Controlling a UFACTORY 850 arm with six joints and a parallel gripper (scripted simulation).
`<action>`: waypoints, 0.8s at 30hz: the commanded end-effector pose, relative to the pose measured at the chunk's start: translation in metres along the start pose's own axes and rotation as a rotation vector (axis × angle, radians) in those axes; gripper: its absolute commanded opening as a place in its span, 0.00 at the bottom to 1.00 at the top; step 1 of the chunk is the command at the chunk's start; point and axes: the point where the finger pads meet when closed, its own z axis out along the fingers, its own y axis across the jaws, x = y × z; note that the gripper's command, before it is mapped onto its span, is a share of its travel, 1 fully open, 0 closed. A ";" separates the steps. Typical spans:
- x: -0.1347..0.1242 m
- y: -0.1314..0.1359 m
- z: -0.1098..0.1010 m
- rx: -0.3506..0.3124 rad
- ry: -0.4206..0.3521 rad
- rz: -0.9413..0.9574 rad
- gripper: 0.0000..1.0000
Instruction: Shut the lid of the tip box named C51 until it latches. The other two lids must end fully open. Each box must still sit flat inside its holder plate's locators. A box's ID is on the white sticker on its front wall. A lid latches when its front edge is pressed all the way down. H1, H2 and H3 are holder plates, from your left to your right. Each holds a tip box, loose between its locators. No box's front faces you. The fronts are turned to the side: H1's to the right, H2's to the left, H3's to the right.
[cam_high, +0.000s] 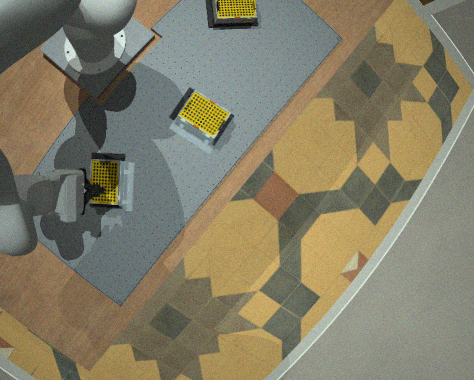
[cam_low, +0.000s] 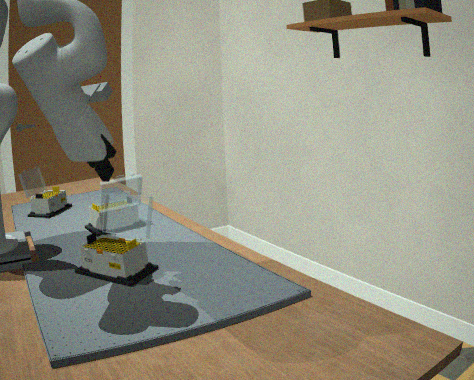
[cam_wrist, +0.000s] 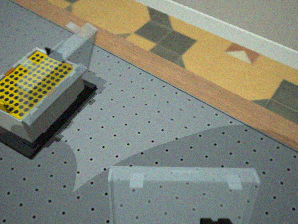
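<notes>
Top view: my arm's fingers (cam_high: 99, 189), pressed together and empty, hang over a tip box (cam_high: 106, 182) with its lid (cam_high: 127, 186) open.

A tip box (cam_wrist: 36, 92) with a yellow perforated insert is seen at the left edge of the grey perforated mat (cam_wrist: 165, 125), seated on a black holder plate (cam_wrist: 47, 140). Its clear lid (cam_wrist: 76, 44) is raised upright on the far side. A second clear lid (cam_wrist: 182, 192) is seen standing near the bottom edge. Beyond the mat's far edge, a wooden strip (cam_wrist: 200, 82) and a patterned floor (cam_wrist: 165, 30) are shown
</notes>
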 end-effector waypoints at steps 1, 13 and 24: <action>0.024 0.000 0.019 0.006 -0.212 0.003 0.00; 0.063 -0.003 0.050 0.007 -0.545 0.000 0.00; 0.099 -0.005 0.078 0.008 -0.663 -0.001 0.00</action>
